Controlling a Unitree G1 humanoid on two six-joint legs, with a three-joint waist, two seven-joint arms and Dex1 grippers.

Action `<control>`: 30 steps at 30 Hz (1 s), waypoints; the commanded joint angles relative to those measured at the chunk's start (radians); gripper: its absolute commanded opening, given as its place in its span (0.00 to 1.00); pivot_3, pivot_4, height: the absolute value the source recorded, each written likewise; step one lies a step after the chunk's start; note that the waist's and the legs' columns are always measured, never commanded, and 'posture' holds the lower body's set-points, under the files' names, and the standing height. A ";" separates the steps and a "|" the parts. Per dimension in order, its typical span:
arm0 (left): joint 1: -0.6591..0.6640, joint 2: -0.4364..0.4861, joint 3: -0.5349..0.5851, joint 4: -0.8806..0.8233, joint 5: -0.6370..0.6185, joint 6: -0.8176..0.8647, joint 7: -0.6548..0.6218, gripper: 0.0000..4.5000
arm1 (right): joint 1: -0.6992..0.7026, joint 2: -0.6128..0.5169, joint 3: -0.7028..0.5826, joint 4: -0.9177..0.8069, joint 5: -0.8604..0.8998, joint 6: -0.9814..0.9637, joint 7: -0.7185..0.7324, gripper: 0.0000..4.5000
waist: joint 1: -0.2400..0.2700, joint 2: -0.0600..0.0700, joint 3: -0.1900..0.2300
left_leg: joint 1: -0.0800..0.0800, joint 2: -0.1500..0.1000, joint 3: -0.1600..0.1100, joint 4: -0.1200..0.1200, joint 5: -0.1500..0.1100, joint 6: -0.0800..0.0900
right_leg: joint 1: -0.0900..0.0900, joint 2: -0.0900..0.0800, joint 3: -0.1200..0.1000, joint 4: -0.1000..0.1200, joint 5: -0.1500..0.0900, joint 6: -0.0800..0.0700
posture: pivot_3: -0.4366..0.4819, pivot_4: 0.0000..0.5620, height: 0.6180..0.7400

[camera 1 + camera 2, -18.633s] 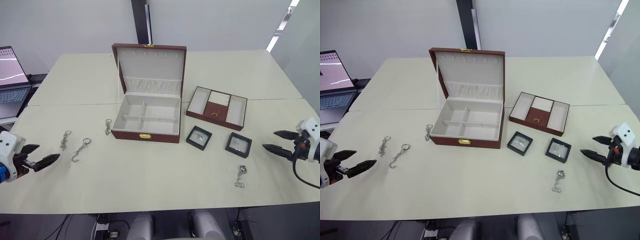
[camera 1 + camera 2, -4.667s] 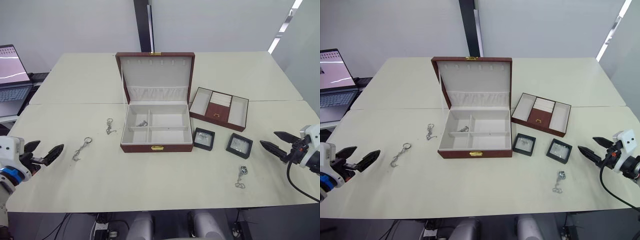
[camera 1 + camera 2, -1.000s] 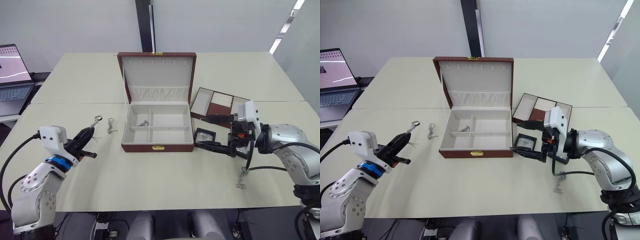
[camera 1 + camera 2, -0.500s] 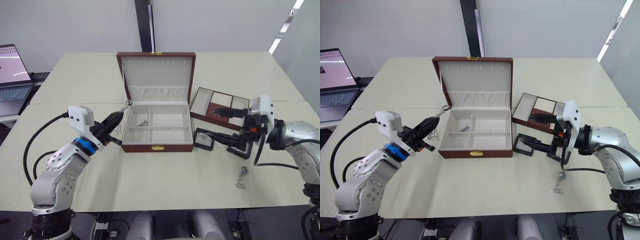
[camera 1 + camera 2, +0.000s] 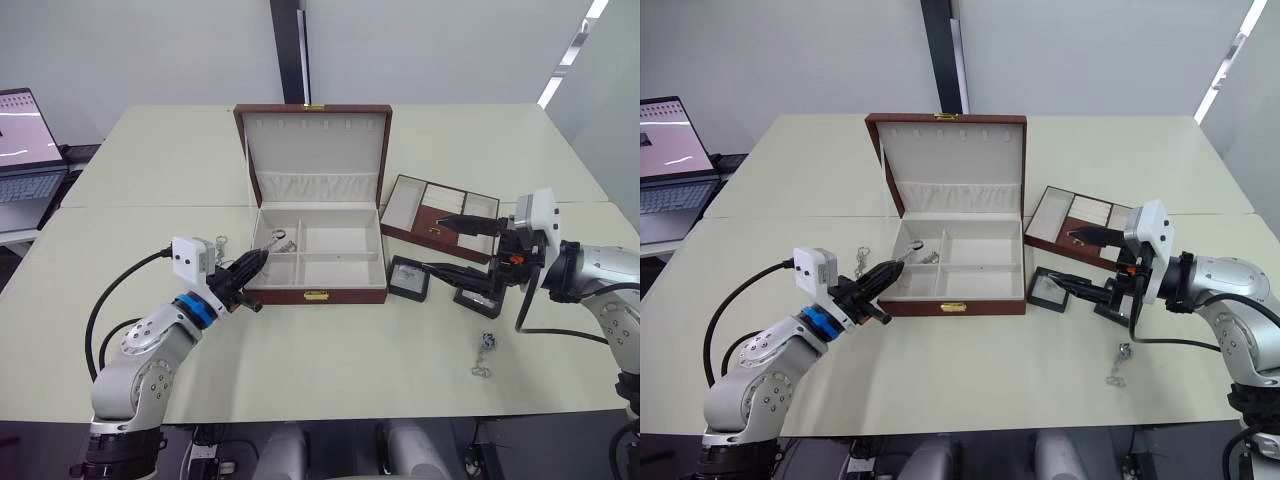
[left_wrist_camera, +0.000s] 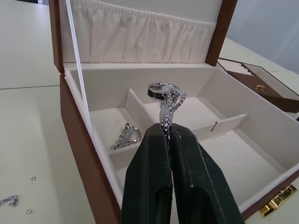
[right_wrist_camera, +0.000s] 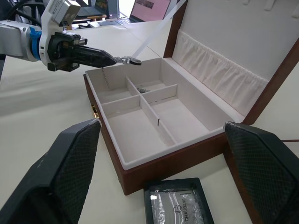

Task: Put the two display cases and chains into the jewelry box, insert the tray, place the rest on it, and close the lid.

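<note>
Hanging over the open box [image 5: 316, 262], a chain [image 6: 167, 100] sits pinched in the left pincer [image 6: 169, 132]. The right pincer [image 5: 448, 247] gapes wide above a case [image 5: 408, 277] on the counter [image 5: 330, 350].

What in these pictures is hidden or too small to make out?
- Second display case: largely behind the right hand in the eye views.
- First display case: cut off by the right wrist view's edge.
- Chain on the table: links too small to read.
- Laptop: cut by the frame edge.
</note>
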 commanded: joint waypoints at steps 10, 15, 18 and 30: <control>0.027 -0.008 0.004 -0.029 0.005 -0.030 -0.016 0.01 | -0.011 -0.006 -0.011 -0.016 0.008 -0.008 0.007 1.00 | 0.000 0.000 0.000 | 0.000 0.000 0.000 0.000 0.000 0.000 | 0.000 0.000 0.000 0.000 0.000 0.000 | 0.48 0.27 1.00; 0.012 -0.013 0.002 -0.023 -0.004 -0.033 -0.025 0.15 | -0.010 -0.004 -0.010 -0.017 0.008 -0.010 0.007 1.00 | 0.000 0.000 0.000 | 0.000 0.000 0.000 0.000 0.000 0.000 | 0.000 0.000 0.000 0.000 0.000 0.000 | 0.48 0.27 1.00; 0.005 -0.015 0.001 -0.023 -0.005 -0.031 -0.028 0.34 | -0.007 -0.005 -0.014 -0.018 0.008 -0.010 0.005 1.00 | 0.000 0.000 0.000 | 0.000 0.000 0.000 0.000 0.000 0.000 | 0.000 0.000 0.000 0.000 0.000 0.000 | 0.48 0.27 1.00; 0.000 -0.020 0.009 -0.031 -0.027 -0.013 -0.048 0.99 | 0.003 -0.007 -0.022 -0.014 0.007 -0.010 0.001 1.00 | 0.000 0.000 0.000 | 0.000 0.000 0.000 0.000 0.000 0.000 | 0.000 0.000 0.000 0.000 0.000 0.000 | 0.48 0.27 1.00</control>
